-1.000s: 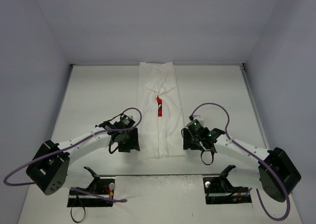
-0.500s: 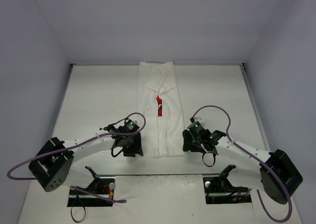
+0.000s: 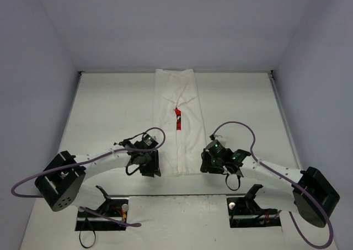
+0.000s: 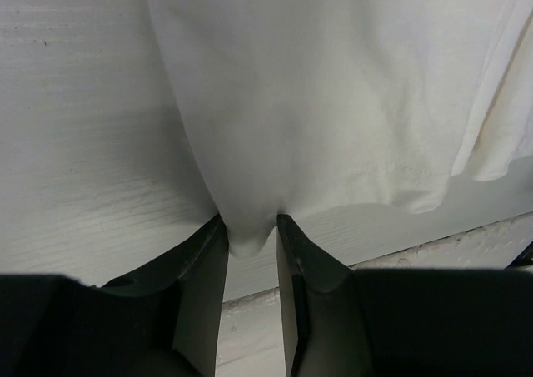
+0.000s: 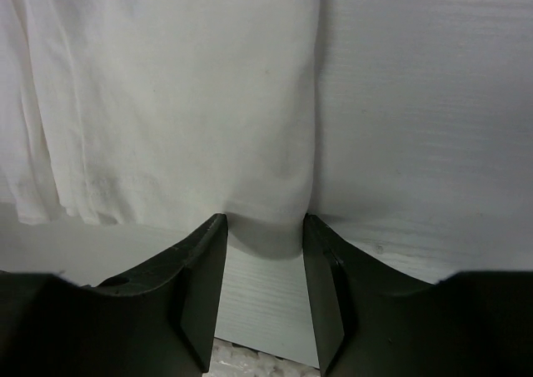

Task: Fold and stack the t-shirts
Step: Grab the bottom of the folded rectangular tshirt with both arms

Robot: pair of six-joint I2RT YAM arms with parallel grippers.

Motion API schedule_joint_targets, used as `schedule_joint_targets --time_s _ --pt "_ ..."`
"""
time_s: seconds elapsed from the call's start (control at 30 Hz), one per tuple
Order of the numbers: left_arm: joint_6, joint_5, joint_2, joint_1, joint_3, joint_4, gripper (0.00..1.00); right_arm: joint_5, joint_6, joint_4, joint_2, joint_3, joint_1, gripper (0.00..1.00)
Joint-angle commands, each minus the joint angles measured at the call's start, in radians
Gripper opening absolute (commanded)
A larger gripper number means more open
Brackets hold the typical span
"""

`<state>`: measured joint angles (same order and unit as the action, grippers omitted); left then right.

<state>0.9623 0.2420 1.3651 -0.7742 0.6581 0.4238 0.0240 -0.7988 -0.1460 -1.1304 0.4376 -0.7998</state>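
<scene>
The white t-shirt (image 3: 176, 134) lies as a long narrow strip from the back wall toward me, with a sliver of red print (image 3: 177, 120) showing at its centre seam. My left gripper (image 3: 158, 165) is at the strip's near left corner. In the left wrist view the jaws (image 4: 251, 227) stand close together, closing on a corner of the t-shirt (image 4: 316, 102). My right gripper (image 3: 203, 163) is at the near right corner. In the right wrist view its jaws (image 5: 265, 227) stand apart, with the t-shirt (image 5: 183, 102) hem between the fingertips.
The white table (image 3: 110, 112) is boxed in by pale walls on three sides. Its near edge (image 4: 466, 242) runs just in front of both grippers. Purple cables (image 3: 237, 126) loop over each arm. The arm bases (image 3: 102, 211) sit at the front.
Both grippers moved inward and toward me to the strip's near corners. The left one is closing on its corner. The t-shirt has not shifted.
</scene>
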Motion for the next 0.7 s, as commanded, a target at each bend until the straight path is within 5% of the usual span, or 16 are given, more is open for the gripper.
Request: schedule_joint_targets --time_s 0.0,0.27,0.4,0.53,0.67 --pt "-0.008 -0.024 0.035 -0.009 0.002 0.01 0.25 -0.011 -0.074 -0.061 0.006 -0.07 -0.011 0.38" --pt "-0.028 -0.023 0.049 -0.004 0.015 0.013 0.17 -0.021 -0.099 -0.065 0.03 -0.091 -0.009 0.35" --pt "-0.038 -0.021 0.052 0.0 0.02 0.015 0.02 -0.018 -0.102 -0.069 0.026 -0.091 -0.01 0.21" --pt "-0.058 -0.023 0.032 0.0 0.038 0.041 0.0 -0.016 -0.097 -0.074 0.032 -0.075 -0.012 0.01" --pt "-0.091 -0.045 -0.064 0.001 0.083 0.118 0.0 -0.051 -0.084 -0.127 0.045 -0.032 -0.023 0.0"
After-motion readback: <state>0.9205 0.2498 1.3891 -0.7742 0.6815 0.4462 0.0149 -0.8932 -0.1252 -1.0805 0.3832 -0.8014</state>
